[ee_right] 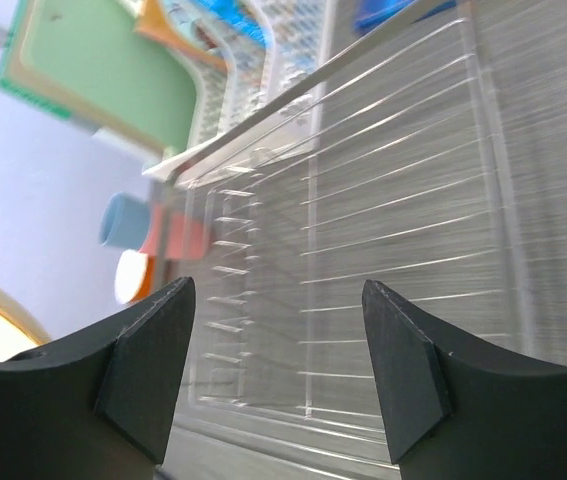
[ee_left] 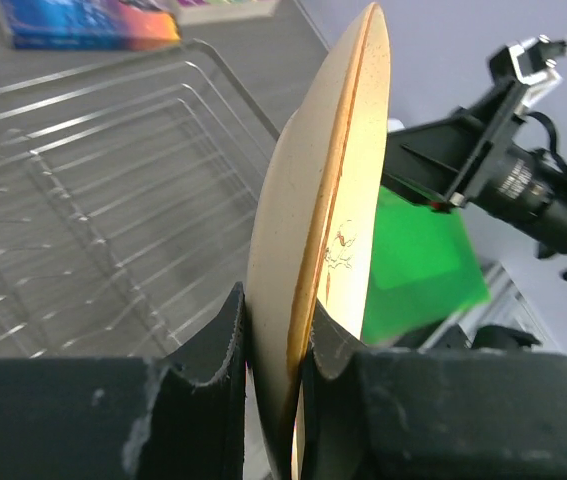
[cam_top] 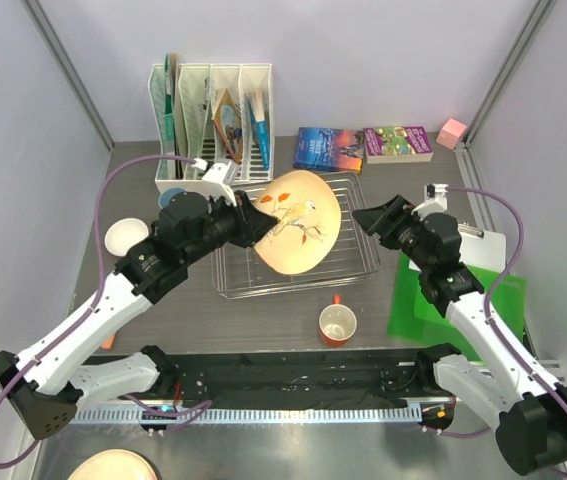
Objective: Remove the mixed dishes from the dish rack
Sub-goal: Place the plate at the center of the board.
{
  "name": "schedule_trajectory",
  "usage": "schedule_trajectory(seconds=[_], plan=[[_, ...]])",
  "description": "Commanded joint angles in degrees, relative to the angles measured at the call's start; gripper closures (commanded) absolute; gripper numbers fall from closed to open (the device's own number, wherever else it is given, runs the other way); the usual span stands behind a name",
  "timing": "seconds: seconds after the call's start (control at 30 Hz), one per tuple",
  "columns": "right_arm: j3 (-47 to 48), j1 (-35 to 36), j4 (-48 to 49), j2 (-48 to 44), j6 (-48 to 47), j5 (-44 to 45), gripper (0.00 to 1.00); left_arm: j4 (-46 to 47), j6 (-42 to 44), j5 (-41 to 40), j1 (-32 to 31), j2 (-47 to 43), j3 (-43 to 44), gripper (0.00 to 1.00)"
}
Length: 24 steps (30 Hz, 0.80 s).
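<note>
My left gripper [cam_top: 251, 222] is shut on the rim of the beige round plate [cam_top: 301, 222] with a yellow bird and orange leaves and holds it tilted on edge over the chrome wire dish rack [cam_top: 293, 284]. The left wrist view shows the fingers [ee_left: 218, 345] clamped on the plate [ee_left: 313, 230] above the rack's bars [ee_left: 93, 200]. My right gripper [cam_top: 367, 219] is open and empty at the rack's right rim, and in its own view [ee_right: 278, 330] it faces across the rack [ee_right: 393, 200]. The orange mug [cam_top: 338, 324] stands on the table in front of the rack. The grey-blue cup [ee_right: 123, 220], pink cup [ee_right: 175, 237] and small bowl [cam_top: 125, 237] sit left of the rack.
A white slotted file holder [cam_top: 213, 120] stands behind the rack. Two books [cam_top: 328, 148] and a pink block [cam_top: 452, 131] lie at the back right. A green board [cam_top: 453, 300] lies under the right arm. A plain peach disc [cam_top: 113, 465] shows at the bottom edge.
</note>
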Motion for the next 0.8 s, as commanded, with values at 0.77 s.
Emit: schedule_trajectory(seconds=[0.77], plan=[[-5.9, 0.2, 12.1, -10.5, 3.0, -10.9, 0.3, 28.6, -23.8, 18.8, 6.1, 11.7, 1.6, 1.0]])
